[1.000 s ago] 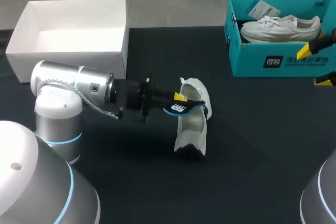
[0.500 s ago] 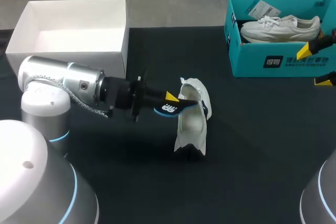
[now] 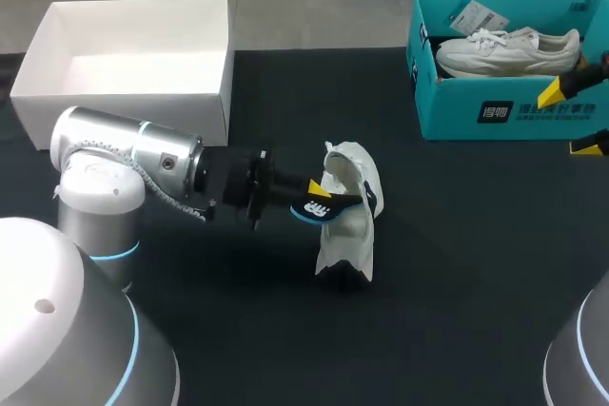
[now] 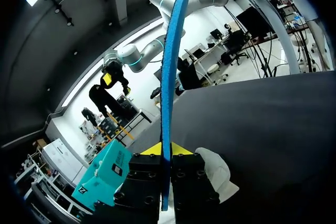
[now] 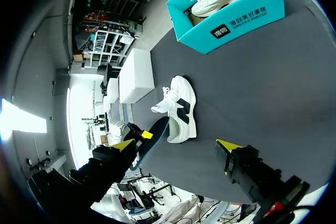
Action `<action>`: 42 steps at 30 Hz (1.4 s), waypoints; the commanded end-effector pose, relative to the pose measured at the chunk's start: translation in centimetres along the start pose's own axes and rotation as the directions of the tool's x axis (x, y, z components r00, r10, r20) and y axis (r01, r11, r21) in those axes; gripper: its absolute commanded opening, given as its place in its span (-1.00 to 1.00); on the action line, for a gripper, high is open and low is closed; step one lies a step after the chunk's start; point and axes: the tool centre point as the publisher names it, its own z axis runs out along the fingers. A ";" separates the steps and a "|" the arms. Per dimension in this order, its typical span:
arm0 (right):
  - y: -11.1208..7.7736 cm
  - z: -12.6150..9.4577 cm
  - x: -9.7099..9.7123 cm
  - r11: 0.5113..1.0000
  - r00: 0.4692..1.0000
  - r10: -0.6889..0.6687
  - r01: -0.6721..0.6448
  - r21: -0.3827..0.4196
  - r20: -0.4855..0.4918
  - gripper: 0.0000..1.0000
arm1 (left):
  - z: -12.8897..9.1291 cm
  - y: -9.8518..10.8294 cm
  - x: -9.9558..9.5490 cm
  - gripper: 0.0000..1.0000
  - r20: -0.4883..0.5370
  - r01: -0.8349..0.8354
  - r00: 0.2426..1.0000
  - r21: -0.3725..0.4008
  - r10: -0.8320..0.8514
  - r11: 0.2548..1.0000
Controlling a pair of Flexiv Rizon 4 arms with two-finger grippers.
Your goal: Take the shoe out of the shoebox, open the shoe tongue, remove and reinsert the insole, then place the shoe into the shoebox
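Table (image 3: 457, 263), dark top.

Near left: your left arm (image 3: 133, 154) comes in from the left and lies low and almost level across the table, pointing right. The left gripper (image 3: 319, 199) is clamped tight on one end of the blue insole (image 3: 312, 208). In the left wrist view both fingers press it from two sides. The insole stands edge-on and runs straight out ahead of them.

Mid table, just right of that gripper: the white shoe (image 3: 347, 221) stands on its sole on the bare table, outside both boxes. The insole's free end reaches across the shoe's opening to its right rim. You cannot tell from these views whether the tip is inside the shoe or only against it.

Right edge, farther back: your right gripper (image 3: 574, 119) hangs in front of the near wall of the teal shoebox (image 3: 447, 106). Its two yellow tips are spread wide and hold nothing. It is well apart from the shoe.

Far right: the teal shoebox is open on top. A second white shoe (image 3: 509, 49) lies in it with a paper tag (image 3: 471, 16).

Far left: a white box (image 3: 124, 106), open on top, stands near the table's far left corner, just beyond the left arm.
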 end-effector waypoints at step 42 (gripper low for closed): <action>0.0 0.0 0.0 1.000 1.000 0.002 -0.002 0.000 0.003 1.00 | 2.3 -1.9 1.7 -1.00 0.115 0.101 0.987 0.089 -0.111 0.991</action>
